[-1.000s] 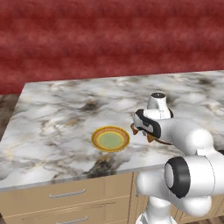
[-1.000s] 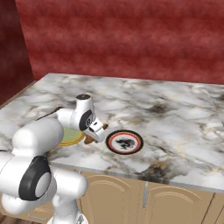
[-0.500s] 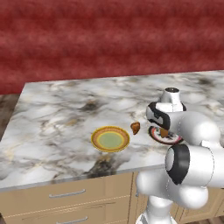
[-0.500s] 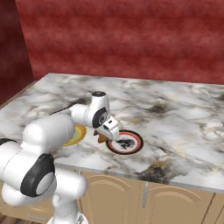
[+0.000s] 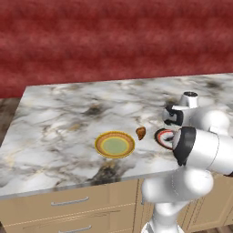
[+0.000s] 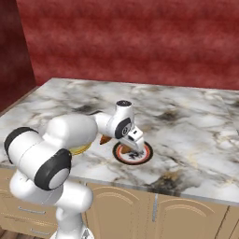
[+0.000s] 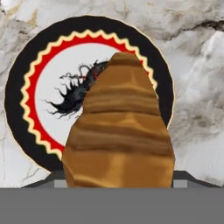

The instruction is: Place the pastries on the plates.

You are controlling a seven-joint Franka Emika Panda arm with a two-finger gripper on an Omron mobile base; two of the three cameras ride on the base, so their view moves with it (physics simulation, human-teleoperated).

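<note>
The held croissant (image 7: 118, 127) is clamped in the gripper (image 6: 135, 150) and hangs directly above the red-rimmed plate (image 7: 30, 87), over its black centre marking (no contact with the plate can be confirmed). The second croissant (image 5: 141, 133) lies on the marble counter (image 5: 59, 113) between the red-rimmed plate and the yellow-green plate (image 5: 114, 144), which carries nothing. Risk: a release from this height may let the tapered, glossy pastry roll across the flat rim onto the counter. An off-centre drop would cause the same fault.

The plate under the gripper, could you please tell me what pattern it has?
The plate has a black rim, a red zigzag ring edged yellow, and a white centre with black markings, clearest in the hand view.
</note>
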